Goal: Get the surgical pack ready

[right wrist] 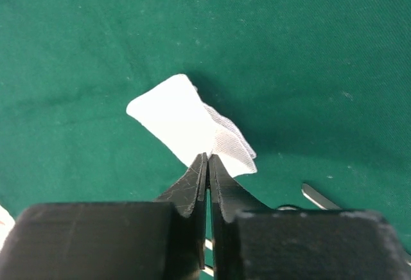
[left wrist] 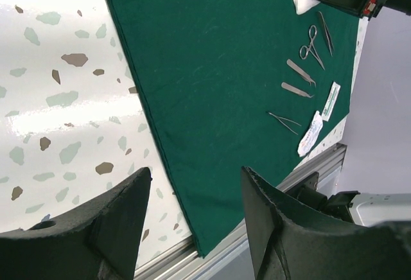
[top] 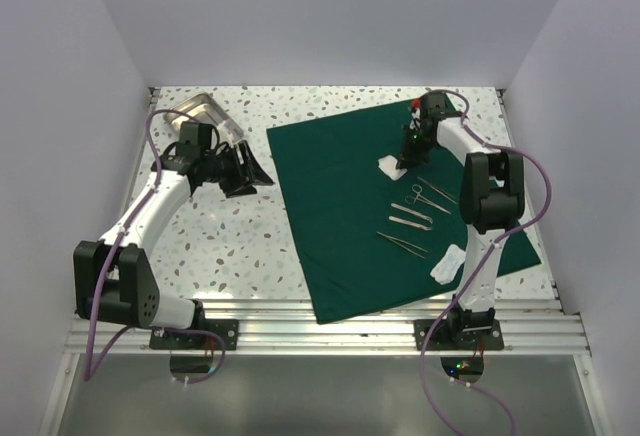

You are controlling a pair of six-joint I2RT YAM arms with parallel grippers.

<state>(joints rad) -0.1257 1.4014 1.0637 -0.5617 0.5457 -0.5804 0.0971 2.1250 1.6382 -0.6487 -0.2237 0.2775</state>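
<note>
The dark green drape (top: 340, 206) lies spread flat on the speckled table; it also shows in the left wrist view (left wrist: 212, 68) and fills the right wrist view (right wrist: 289, 49). My right gripper (top: 402, 159) is over the drape's far right part, shut (right wrist: 209, 158) on the right edge of a white gauze square (right wrist: 183, 122), (top: 389, 167). I cannot tell whether the gauze rests on the drape or is raised off it. My left gripper (top: 248, 169) is open and empty (left wrist: 196, 180) above the table, just left of the drape's left edge.
Steel forceps (top: 428, 194) and tweezers (top: 410, 221), (top: 402, 244) lie in a row on the drape's right half. White packets (top: 447, 264) lie near its front right corner. A shiny steel tray (top: 200, 111) sits at the far left, behind my left arm. The aluminium rail (top: 330, 331) runs along the near edge.
</note>
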